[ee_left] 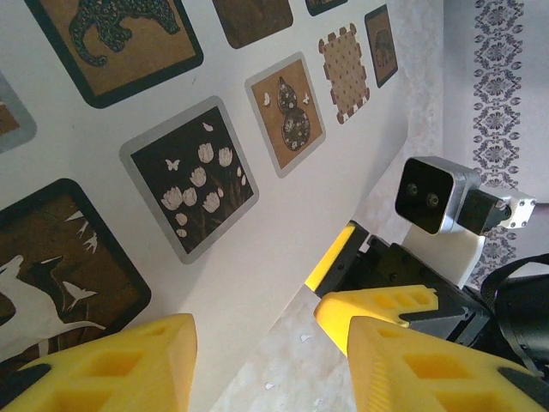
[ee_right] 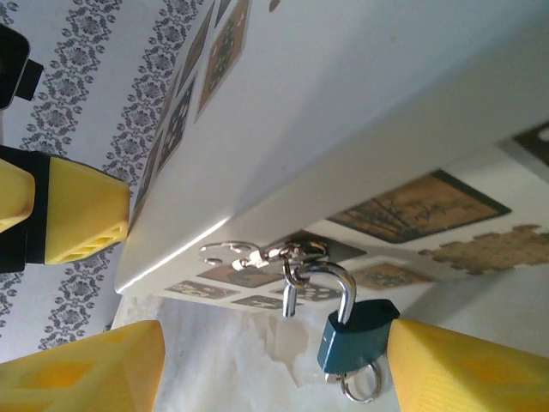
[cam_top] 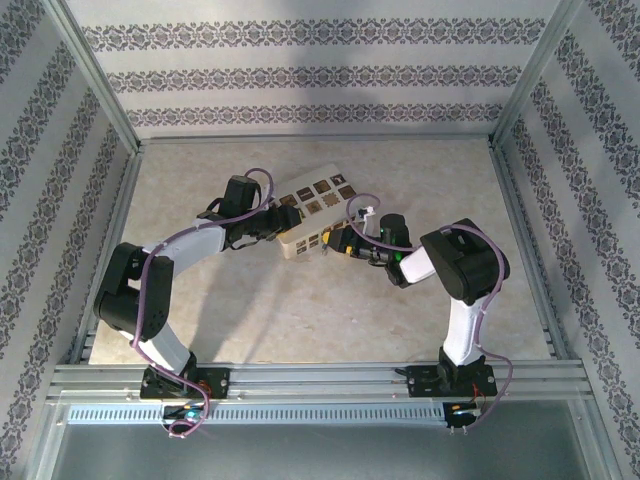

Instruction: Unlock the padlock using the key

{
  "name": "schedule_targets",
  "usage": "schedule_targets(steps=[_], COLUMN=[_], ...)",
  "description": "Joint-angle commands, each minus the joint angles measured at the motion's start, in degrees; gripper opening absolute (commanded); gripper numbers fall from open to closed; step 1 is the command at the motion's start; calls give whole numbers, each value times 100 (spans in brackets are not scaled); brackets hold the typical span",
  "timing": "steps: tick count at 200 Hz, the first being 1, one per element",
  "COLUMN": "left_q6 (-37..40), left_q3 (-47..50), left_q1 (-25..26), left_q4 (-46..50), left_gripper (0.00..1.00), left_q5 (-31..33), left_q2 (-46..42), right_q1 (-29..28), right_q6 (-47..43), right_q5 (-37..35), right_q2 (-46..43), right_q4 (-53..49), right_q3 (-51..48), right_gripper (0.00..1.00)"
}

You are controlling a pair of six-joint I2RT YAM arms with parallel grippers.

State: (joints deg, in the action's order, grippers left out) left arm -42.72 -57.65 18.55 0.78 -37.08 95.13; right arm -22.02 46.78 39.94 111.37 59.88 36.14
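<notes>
Two arms meet at a white, picture-tiled box point(cam_top: 312, 205) in the middle of the bench point(cam_top: 300, 320). The left end effector point(ee_left: 268, 365) has its fingers half open, one yellow finger over the box's tiled face and the other clear of its edge. The right end effector point(ee_right: 266, 365) is spread wide and holds nothing. Between its fingers, at the lower right of the wrist view, the teal padlock point(ee_right: 356, 333) hangs from the box's metal hasp point(ee_right: 257, 255), with the shackle's free leg out of the body. A small ring point(ee_right: 360, 388) dangles under it.
</notes>
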Motion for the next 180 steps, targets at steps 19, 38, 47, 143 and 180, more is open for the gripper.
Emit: schedule_targets(steps=[19, 38, 47, 143, 180], left_q6=[163, 176, 177, 216, 248], left_q3=[-37, -15, -18, -56, -68], left_q1=[67, 57, 57, 63, 59], left_q4=[185, 200, 195, 263, 300], left_gripper=[50, 50, 50, 49, 49], left_q5=[217, 219, 219, 228, 236], left_q2=[201, 199, 199, 199, 207], right_q1=[-83, -87, -95, -118, -110], right_q6=[83, 68, 68, 168, 222], right_q5=[-58, -91, -70, 458, 576], right_q2=[239, 303, 331, 482, 433], right_q4=[288, 288, 313, 736, 824], right_q3=[234, 275, 303, 457, 338], right_gripper=[69, 69, 69, 66, 58])
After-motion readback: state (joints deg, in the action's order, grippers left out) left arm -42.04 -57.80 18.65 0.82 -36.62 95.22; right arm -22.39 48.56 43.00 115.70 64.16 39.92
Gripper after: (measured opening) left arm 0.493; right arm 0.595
